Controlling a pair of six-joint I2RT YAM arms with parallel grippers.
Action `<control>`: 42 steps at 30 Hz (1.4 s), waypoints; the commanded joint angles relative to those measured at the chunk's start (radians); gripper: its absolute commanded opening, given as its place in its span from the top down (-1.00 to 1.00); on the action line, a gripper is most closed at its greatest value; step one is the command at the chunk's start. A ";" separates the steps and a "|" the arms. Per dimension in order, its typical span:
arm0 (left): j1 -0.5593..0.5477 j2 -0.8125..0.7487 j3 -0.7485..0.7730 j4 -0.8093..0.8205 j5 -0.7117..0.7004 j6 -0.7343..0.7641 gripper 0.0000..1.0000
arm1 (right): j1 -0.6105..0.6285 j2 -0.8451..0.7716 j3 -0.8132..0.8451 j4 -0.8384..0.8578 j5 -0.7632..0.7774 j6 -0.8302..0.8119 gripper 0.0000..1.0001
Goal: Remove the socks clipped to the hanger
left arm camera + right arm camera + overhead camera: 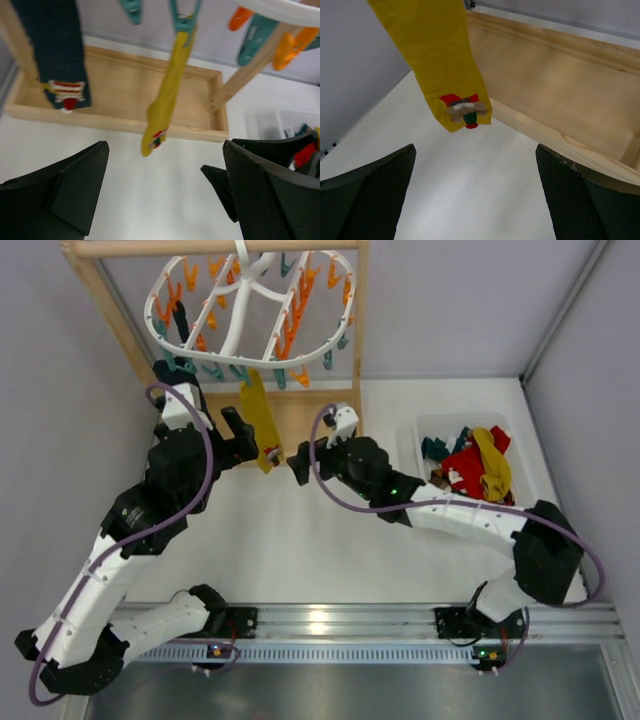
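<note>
1. Left gripper (pixel 245 435) (pixel 165 172): held just in front of the frame (pixel 300 412), at its left half. Fingers (pixel 70 192) are spread wide; nothing is held between them.

2. Right gripper (pixel 303 460) (pixel 475 192): held just in front of the frame, near its middle, facing the left gripper. Fingers (pixel 592 200) are spread wide; nothing is held.

3. Table (pixel 300 550): white; the frame is stood at its far side.

4. Yellow sock (pixel 262 425) (pixel 167 95) (pixel 435 60): hung limp over the front edge of the frame's base, between the two grippers in the overhead view and touched by neither. Its top is pinched by a teal clip (pixel 184 20). A small red, white and green motif is seen at its lower end.

5. Frame base (pixel 120 85) (pixel 560 100): a shallow wooden tray.

6. Bin (pixel 425 430): pale, placed on the table right of the frame. Loose socks are piled in it, red (pixel 465 465) and yellow (pixel 495 475) among them.

7. Navy sock (pixel 55 50): hung at the frame's left post, with a red and white band at its lower end.

8. Hanger (pixel 243 302): white spoked oval, hung under the frame's top bar, with orange clips (pixel 300 310) and teal ones dangling from the rim.
</note>
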 commanded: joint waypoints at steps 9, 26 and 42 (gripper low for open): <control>0.003 -0.168 0.045 -0.307 -0.290 -0.049 -0.98 | 0.224 0.529 0.506 0.184 0.533 -0.183 -0.99; 0.003 -0.239 -0.052 -0.329 -0.219 -0.015 -0.98 | 0.168 0.778 0.709 0.350 0.632 -0.364 0.35; 0.003 0.033 0.218 -0.200 -0.026 -0.127 -0.98 | 0.188 0.386 0.169 0.528 0.432 -0.356 1.00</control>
